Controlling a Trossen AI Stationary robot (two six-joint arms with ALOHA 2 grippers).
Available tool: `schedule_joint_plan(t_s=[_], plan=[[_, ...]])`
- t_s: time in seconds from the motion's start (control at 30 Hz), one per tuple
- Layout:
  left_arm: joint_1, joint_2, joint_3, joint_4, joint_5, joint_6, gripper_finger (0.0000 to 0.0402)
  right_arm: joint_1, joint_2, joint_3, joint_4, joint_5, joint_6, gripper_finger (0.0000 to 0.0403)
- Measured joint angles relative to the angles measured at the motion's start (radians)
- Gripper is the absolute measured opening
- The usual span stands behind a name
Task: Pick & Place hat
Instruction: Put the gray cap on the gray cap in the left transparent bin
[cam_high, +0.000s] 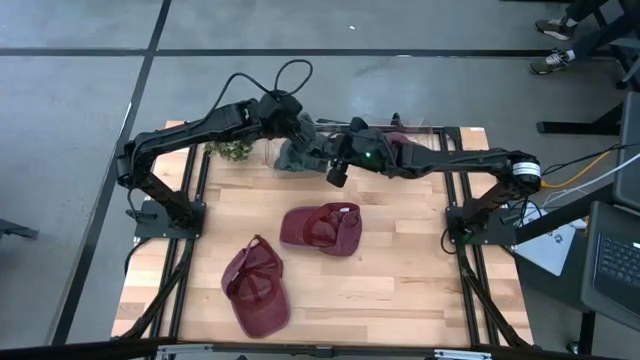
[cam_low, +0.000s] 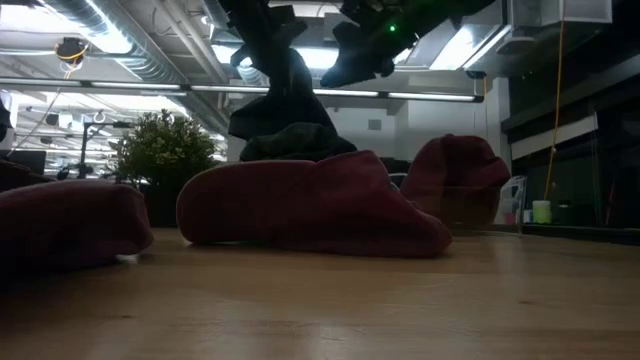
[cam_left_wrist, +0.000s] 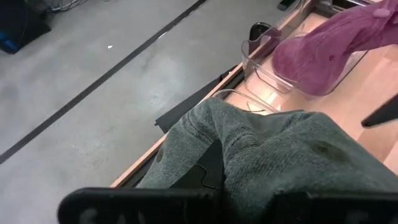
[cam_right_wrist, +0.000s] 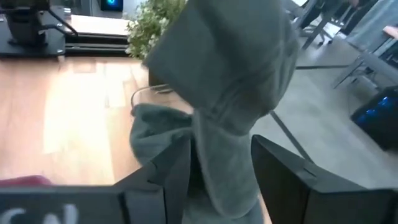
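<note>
So both my arms are bunched up at the far edge of the table (cam_high: 400, 290), and the thing they're fussing over is the grey-green hat (cam_high: 296, 152), not either of the maroon ones. My left gripper (cam_high: 300, 135) is clamped on the grey-green hat from above; in my left wrist view the fabric (cam_left_wrist: 280, 155) bulges right over my fingers and covers most of them. My right gripper (cam_high: 338, 170) is just beside the same hat, and in the right wrist view its two dark fingers (cam_right_wrist: 283, 180) sit spread on either side of a hanging fold of that cloth (cam_right_wrist: 230, 93), so I'd call that claw released, with the cloth between the fingers but not pinched. From the low view the grey-green hat (cam_low: 285, 115) hangs as a dark lump under the left arm, with its lower part sitting in a heap behind the maroon hats. Using the grey-green hat as the reference: one maroon cap (cam_high: 322, 228) lies toward the table's middle, well apart from it, and a second maroon cap (cam_high: 257, 288) lies farther still, near the front edge. A small green plant (cam_high: 232, 150) sits just beside the hat on my left arm's side. On the other side there's a clear plastic bin (cam_left_wrist: 267, 68) with another maroon hat (cam_left_wrist: 329, 46) in it.
</note>
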Motion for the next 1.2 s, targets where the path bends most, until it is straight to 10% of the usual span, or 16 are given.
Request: schedule_joint_plan(t_s=[0.73,1.07,1.2], plan=[[0.000,0.000,0.000,0.011,0.055,-0.047,0.0009,-0.026,0.114,-0.001,0.155,0.077,-0.026,0.0164],[0.000,0.000,0.000,0.009,0.128,0.008,0.0008,-0.048,0.103,-0.001,0.160,0.130,-0.085,0.0019],[0.000,-0.006,0.000,0.005,0.138,0.071,0.0017,-0.051,0.103,-0.001,0.164,0.127,-0.082,0.0025]])
